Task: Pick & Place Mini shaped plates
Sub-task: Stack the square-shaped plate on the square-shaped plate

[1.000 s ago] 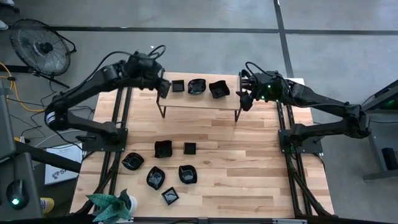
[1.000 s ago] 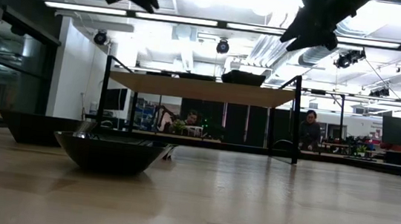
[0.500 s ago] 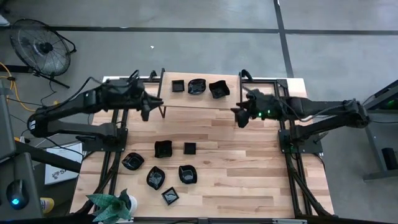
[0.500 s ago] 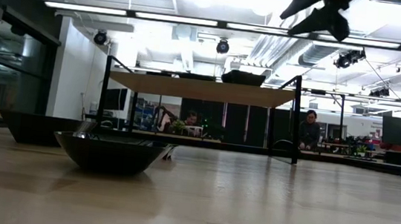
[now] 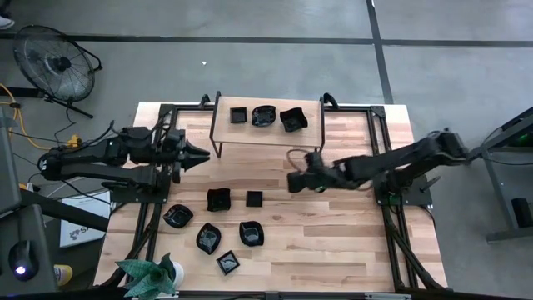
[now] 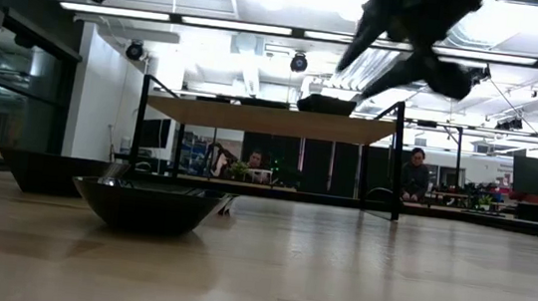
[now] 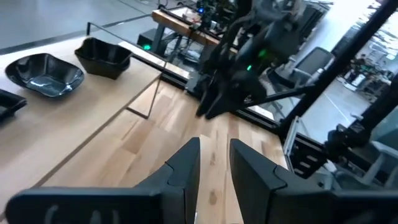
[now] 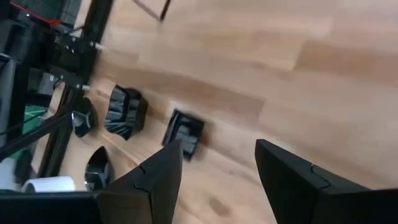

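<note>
Three glossy black mini plates [image 5: 264, 116] sit on a raised wooden shelf [image 5: 268, 133] at the table's far side. Several more lie on the tabletop near the front left, among them a square one [image 5: 254, 198] and a wavy one [image 5: 218, 199]. My left gripper [image 5: 202, 155] hovers left of the shelf with its fingers a narrow gap apart [image 7: 214, 163], holding nothing. My right gripper [image 5: 293, 181] hangs open over the table's middle, right of the square plate [image 8: 185, 132], and is empty too [image 8: 217, 163]. In the low view both grippers show near the top, clear of the table.
The shelf stands on thin dark legs [image 5: 219, 150]. A green plant [image 5: 150, 275] stands at the near left corner. Dark frame rails [image 5: 158, 200] run along both table sides. Bare wood lies right of the plates [image 5: 333, 233]. People sit in the room behind [image 6: 415, 176].
My left gripper has drawn back from the shelf's left end toward the table's left and near edge. My right gripper has swung from the shelf's right end toward the near edge and left, out over the table's middle. The plates have not moved.
</note>
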Tool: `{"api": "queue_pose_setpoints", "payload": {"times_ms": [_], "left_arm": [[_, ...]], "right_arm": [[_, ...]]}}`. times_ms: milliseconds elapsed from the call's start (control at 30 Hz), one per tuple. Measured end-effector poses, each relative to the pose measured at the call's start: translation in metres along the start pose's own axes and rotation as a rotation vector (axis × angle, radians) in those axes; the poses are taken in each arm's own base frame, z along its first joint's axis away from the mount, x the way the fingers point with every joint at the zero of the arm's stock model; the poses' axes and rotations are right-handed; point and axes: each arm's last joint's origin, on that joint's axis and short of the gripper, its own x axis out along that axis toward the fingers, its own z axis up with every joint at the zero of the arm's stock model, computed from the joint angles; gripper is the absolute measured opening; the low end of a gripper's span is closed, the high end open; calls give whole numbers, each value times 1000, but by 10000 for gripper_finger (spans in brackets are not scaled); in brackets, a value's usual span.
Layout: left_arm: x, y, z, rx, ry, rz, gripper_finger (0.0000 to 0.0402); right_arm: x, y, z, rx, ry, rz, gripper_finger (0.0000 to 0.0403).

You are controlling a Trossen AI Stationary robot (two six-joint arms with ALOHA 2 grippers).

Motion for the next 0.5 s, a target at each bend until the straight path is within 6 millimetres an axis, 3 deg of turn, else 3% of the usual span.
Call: {"api": "queue_pose_setpoints", "payload": {"times_ms": [267, 500], "left_arm": [[-12, 0, -3, 5, -18, -30, 85], [-12, 0, -3, 17, -17, -32, 85]], "right_arm": [[73, -1, -31, 69, 97, 20, 197], [107, -6, -47, 135, 176, 49, 197]]}}
